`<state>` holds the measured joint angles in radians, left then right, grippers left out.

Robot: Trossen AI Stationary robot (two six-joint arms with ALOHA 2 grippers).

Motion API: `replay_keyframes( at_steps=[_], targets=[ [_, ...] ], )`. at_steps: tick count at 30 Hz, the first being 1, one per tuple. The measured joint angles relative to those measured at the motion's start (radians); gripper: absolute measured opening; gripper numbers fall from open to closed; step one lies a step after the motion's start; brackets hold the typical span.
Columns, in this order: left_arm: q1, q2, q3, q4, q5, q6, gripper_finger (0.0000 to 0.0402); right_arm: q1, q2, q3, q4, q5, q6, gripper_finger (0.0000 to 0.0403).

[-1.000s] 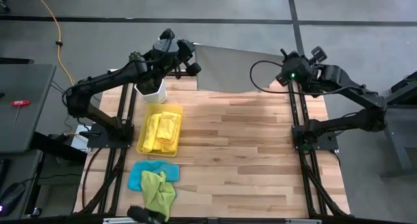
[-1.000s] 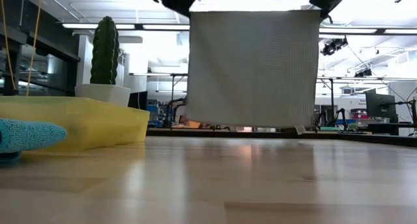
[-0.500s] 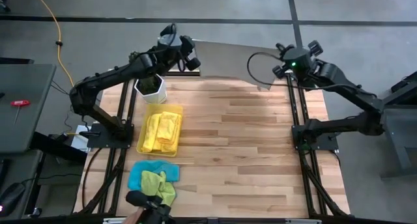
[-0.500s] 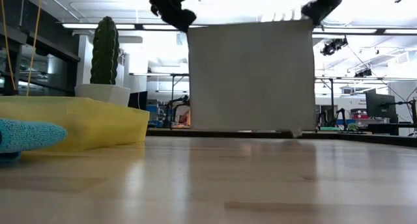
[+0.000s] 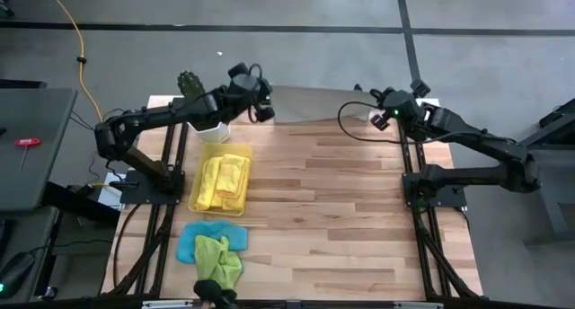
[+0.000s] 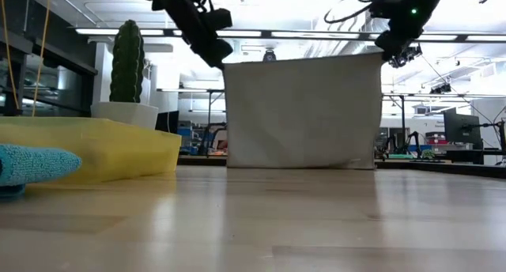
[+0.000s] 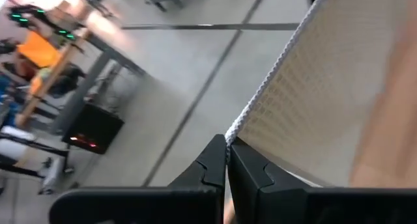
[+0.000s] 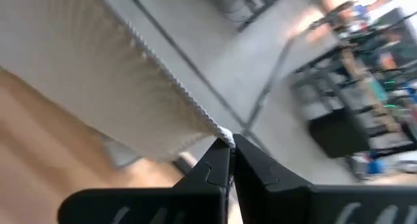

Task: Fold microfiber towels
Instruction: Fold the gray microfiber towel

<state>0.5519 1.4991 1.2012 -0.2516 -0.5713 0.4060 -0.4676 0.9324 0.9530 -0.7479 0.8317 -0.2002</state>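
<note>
Wrist views show both grippers pinched fully shut on the top corners of a grey square microfiber towel [image 6: 300, 112]: the left gripper [image 7: 227, 146] on one corner, the right gripper [image 8: 229, 143] on the other. Between them the cloth hangs stretched, its lower edge touching the wooden table [image 6: 316, 217]. Nearer, beside the left gripper, folded yellow towels [image 5: 225, 181] lie in a translucent yellow plastic tray [image 5: 199, 204].

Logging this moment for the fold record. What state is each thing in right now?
grey towel: hung spread between both grippers, bottom edge at the table.
left gripper: shut on one top corner.
right gripper: shut on the other top corner.
yellow towels: folded, stacked in the yellow tray.
lime green towel: crumpled, lying on the blue one.
light blue towel: bunched up on the table.
</note>
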Motion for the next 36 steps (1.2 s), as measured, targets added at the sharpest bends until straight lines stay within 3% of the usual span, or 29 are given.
replay_keyframes(
  at_steps=[8, 12, 19, 26, 32, 36],
  targets=[
    [-0.185, -0.043, -0.086, -0.104, 0.0, -0.165, 0.0, 0.155, -0.05, -0.04, -0.204, -0.083, 0.321, 0.0],
    [-0.286, -0.044, -0.115, -0.147, -0.047, -0.255, 0.0, 0.253, -0.05, -0.04, -0.321, -0.191, 0.55, 0.0],
    [-0.434, -0.044, -0.209, -0.163, -0.078, -0.415, 0.0, 0.485, -0.028, -0.05, -0.467, -0.289, 0.881, 0.0],
    [-0.542, -0.044, -0.296, -0.164, -0.122, -0.548, 0.0, 0.728, 0.03, -0.157, -0.423, -0.359, 1.15, 0.0],
    [-0.628, -0.043, -0.353, -0.164, -0.12, -0.664, 0.0, 0.921, 0.124, -0.248, -0.29, -0.484, 1.318, 0.0],
    [-0.676, -0.043, -0.369, -0.168, -0.029, -0.747, 0.0, 1.036, 0.191, -0.254, -0.247, -0.564, 1.407, 0.0]
  ],
)
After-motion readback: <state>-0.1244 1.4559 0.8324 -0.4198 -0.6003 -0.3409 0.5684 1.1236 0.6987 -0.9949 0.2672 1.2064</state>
